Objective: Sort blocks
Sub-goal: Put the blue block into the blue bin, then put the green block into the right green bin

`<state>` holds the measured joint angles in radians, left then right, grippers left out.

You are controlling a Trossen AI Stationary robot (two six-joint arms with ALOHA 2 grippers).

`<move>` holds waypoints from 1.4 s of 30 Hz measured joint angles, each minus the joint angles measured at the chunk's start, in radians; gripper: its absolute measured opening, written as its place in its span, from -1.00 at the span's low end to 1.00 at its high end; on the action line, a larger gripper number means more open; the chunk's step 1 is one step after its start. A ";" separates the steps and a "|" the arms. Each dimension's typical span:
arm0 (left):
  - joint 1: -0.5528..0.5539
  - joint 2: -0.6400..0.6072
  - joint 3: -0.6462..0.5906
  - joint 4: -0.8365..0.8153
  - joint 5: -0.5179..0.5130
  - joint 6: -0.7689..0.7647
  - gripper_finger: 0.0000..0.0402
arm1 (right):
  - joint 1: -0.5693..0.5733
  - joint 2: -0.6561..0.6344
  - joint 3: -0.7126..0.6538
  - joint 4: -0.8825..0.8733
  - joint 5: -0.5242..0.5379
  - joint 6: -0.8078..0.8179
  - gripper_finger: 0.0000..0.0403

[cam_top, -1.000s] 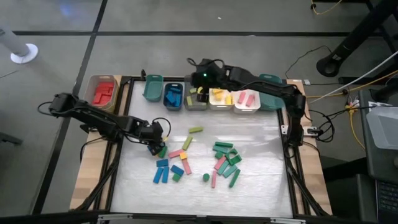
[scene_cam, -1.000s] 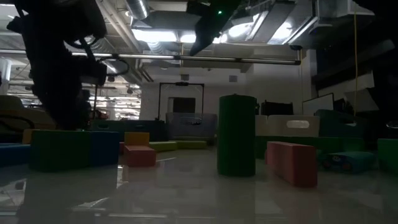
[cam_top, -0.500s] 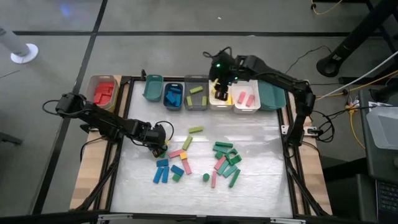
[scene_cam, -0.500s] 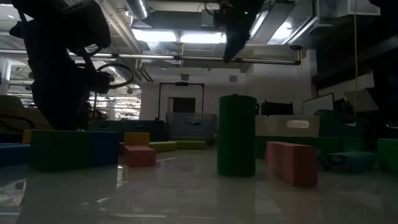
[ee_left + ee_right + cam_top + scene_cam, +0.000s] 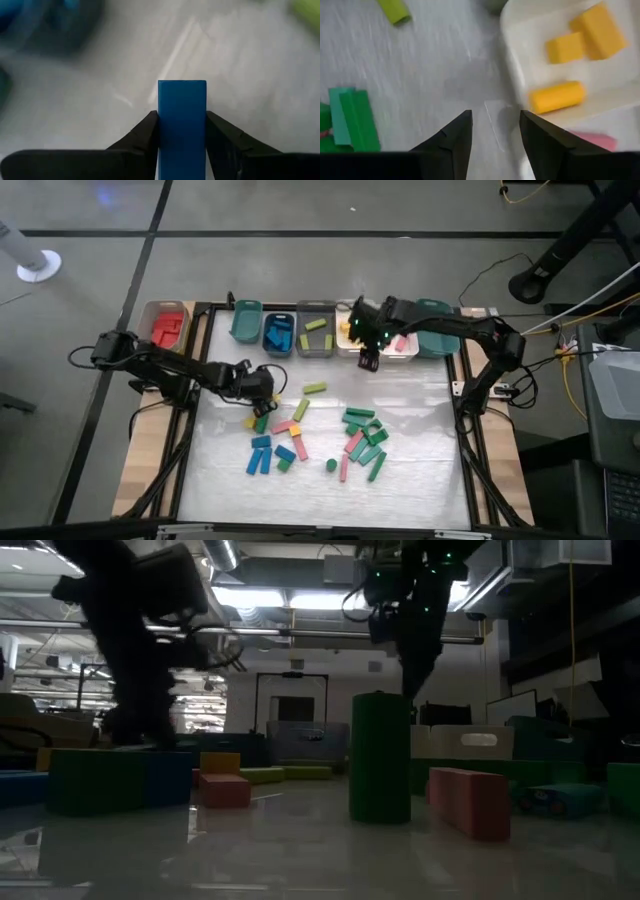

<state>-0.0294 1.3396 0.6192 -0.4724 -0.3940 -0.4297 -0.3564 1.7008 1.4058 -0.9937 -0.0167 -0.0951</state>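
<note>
White tabletop's still littered with small coloured blocks, so left gripper has its fingers pinched on a blue rectangular bar, I'd guess bin-bound, while right gripper hangs empty, jaws parted, by the yellow pieces' white tray.

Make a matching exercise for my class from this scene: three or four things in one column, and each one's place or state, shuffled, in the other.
Things:
1. left hand
2. right hand
3. yellow blocks
4. red blocks

Places or states:
A. in the white bin
B. open and empty
C. in the tan bin
D. shut on a blue block

Pairs: 1-D, 2-B, 3-A, 4-C
</note>
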 joint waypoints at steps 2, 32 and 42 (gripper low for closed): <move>0.051 -0.001 0.016 0.047 -0.026 0.079 -0.44 | 0.036 0.000 -0.036 -0.003 0.017 0.039 -0.18; 0.648 0.124 0.061 0.537 0.100 0.379 -0.21 | 0.428 0.002 -0.331 0.213 0.189 0.338 -0.18; 0.645 0.171 0.061 0.538 0.100 0.377 -0.16 | 0.428 0.003 -0.282 0.160 0.102 0.359 -0.18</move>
<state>0.6151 1.5101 0.6800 0.0660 -0.2935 -0.0523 0.0719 1.7035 1.1234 -0.8337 0.0856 0.2635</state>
